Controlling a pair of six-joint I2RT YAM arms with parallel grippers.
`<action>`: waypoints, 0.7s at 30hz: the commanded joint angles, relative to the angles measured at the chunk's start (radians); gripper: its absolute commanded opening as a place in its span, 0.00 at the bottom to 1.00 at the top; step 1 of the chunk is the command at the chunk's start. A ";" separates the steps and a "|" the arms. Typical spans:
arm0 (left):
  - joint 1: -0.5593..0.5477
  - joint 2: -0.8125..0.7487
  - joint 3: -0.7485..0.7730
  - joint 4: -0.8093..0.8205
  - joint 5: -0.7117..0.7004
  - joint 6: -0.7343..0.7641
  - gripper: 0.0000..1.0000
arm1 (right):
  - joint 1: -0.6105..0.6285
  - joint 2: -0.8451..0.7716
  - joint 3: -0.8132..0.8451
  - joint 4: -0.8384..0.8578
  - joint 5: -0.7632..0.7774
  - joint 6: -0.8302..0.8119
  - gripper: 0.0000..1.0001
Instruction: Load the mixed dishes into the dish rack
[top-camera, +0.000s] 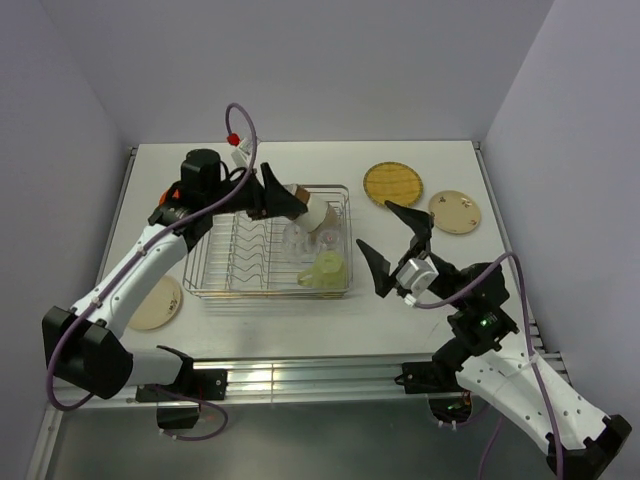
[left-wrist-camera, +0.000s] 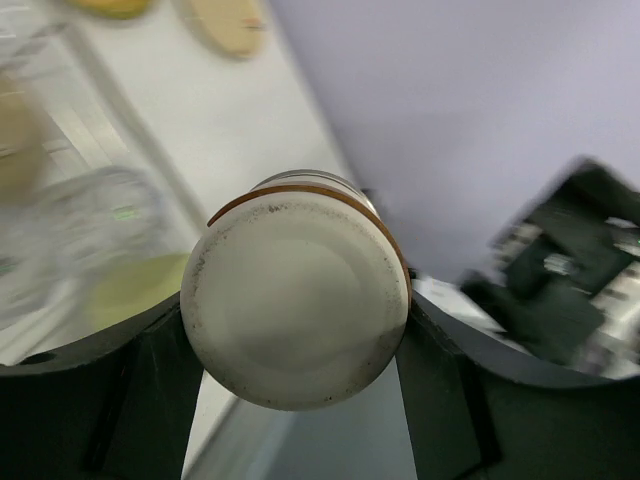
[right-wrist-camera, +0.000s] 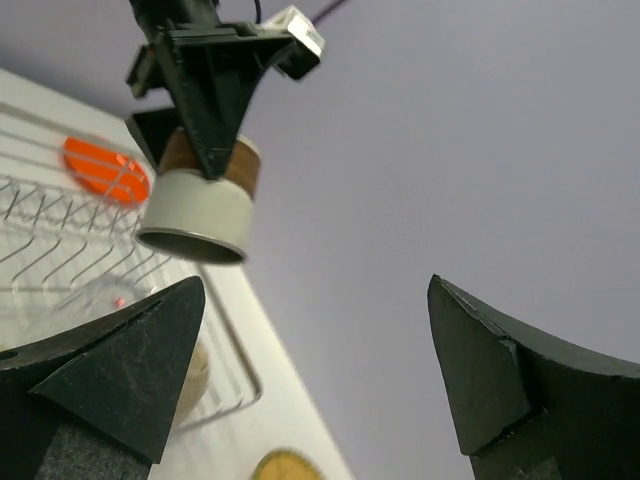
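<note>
1. While the two-tone cup (left-wrist-camera: 295, 300) hangs in the air over the far right part of the dish rack (top-camera: 215, 290), the left gripper (top-camera: 290, 205) has its jaws clamped on the cup's sides, so the cup cannot roll or drop
2. The cup is tipped with its cream base towards the left wrist and its mouth pointing down and away. I judge that this suits setting it mouth down to drain
3. The rack sits on the bench (top-camera: 300, 165) between the two arms. A pale green mug (top-camera: 325, 268) is in its near right corner, a clear plastic cup (top-camera: 297, 238) is just beyond, and a tan item beside that is too hidden to name
4. With the right end crowded, the upright dividers to the left stand bare, probably kept for plates
5. The right gripper (top-camera: 375, 225) hovers over bare bench just right of the rack, jaws spread wide with nothing between them. It looks free to take the next dish and is out of the left arm's path
6. The yellow woven-pattern plate (top-camera: 393, 184) and a tan plate (top-camera: 455, 212) lie flat on the far right of the bench, well apart from the rack and on the right arm's side
7. Another tan plate (top-camera: 155, 303) lies flat just left of the rack, beside the left arm
8. The likely risk is that the lowered cup knocks the clear cup beneath it
</note>
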 joint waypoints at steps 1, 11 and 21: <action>-0.002 -0.028 0.029 -0.417 -0.312 0.332 0.06 | -0.003 -0.015 0.010 -0.141 0.122 0.089 1.00; -0.060 -0.051 -0.110 -0.445 -0.537 0.433 0.07 | -0.109 -0.055 -0.013 -0.261 0.096 0.218 1.00; -0.146 0.014 -0.149 -0.392 -0.629 0.462 0.07 | -0.145 -0.042 -0.007 -0.253 0.084 0.251 1.00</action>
